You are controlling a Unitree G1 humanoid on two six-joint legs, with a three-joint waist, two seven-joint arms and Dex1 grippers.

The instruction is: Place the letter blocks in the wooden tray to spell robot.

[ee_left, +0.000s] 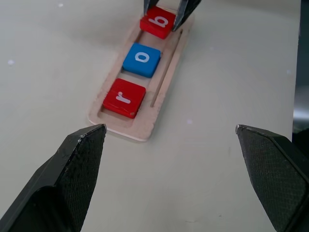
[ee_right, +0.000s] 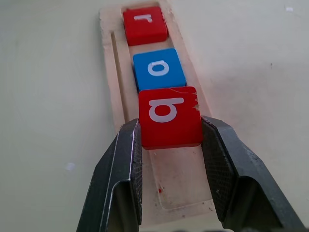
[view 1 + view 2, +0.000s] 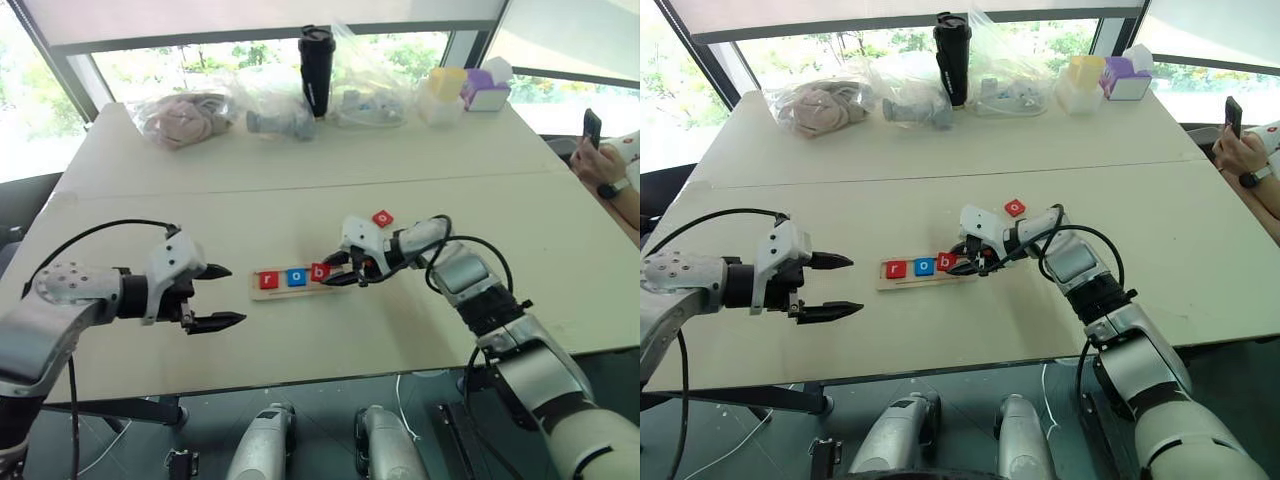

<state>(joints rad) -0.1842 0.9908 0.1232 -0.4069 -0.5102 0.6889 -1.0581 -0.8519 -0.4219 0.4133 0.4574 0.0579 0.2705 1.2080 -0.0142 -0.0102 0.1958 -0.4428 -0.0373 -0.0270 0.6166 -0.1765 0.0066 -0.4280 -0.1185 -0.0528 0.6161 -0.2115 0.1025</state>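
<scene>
A wide, pale beige counter (image 3: 300,180) with a seam running across its middle. Behind its far edge, large windows (image 3: 150,70) with dark frames let in bright daylight, green foliage showing outside. Along the far edge sit clear plastic bags (image 3: 185,118) of soft items, a tall black tumbler (image 3: 316,68), a yellow container (image 3: 445,82) and a purple-and-white box (image 3: 487,88). At the right edge, a person's hand (image 3: 600,160) with a wristwatch holds a phone. Dark floor lies below.

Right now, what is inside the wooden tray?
The wooden tray holds red r and blue o; red b is just above it, gripped by the right claw. Its other end is partly covered.
</scene>
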